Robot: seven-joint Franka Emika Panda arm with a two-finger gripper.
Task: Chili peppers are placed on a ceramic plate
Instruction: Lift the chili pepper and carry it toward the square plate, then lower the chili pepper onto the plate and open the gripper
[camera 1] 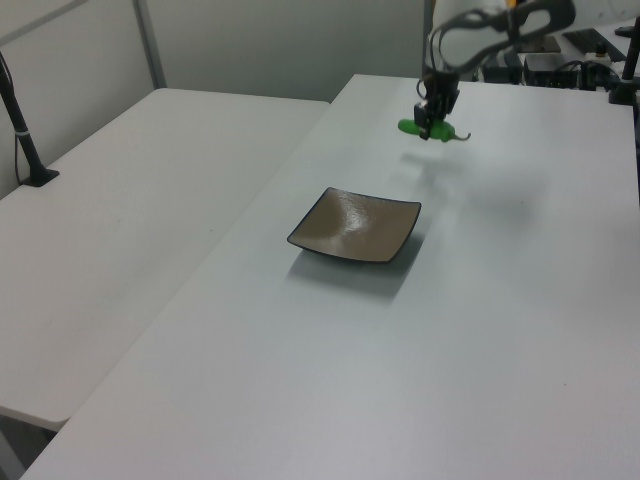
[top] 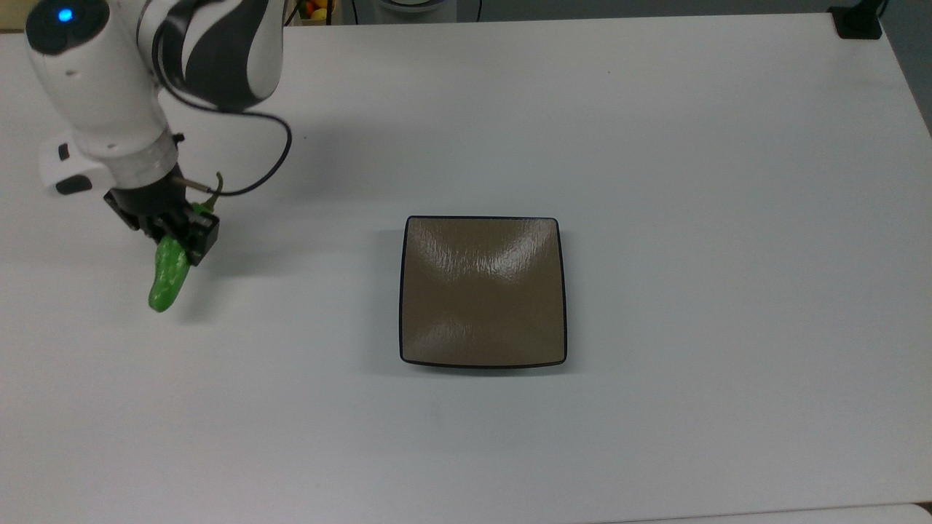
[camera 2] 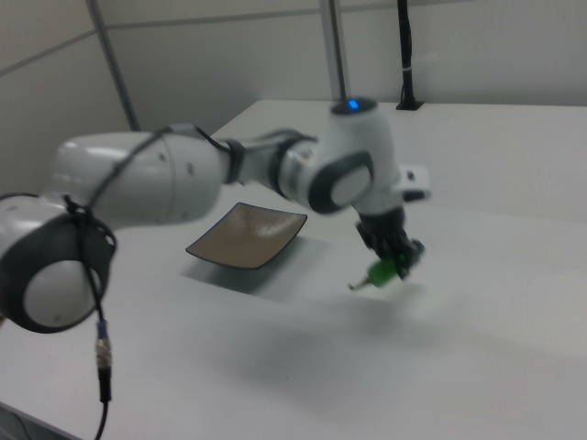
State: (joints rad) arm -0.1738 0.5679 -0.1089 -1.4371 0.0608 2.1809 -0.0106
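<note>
So we had the gripper [top: 177,234] clamped on the pepper [top: 168,273] near its stem end, lifted clear off the table [top: 655,145], out toward the top view's left. The plate [top: 483,291] sat well apart and bare, so we figured the carry and drop were left.

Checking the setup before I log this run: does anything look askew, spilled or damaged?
Nothing stands out. The gripper holds the green pepper above the table, and the brown plate sits flat, bare and intact.
</note>
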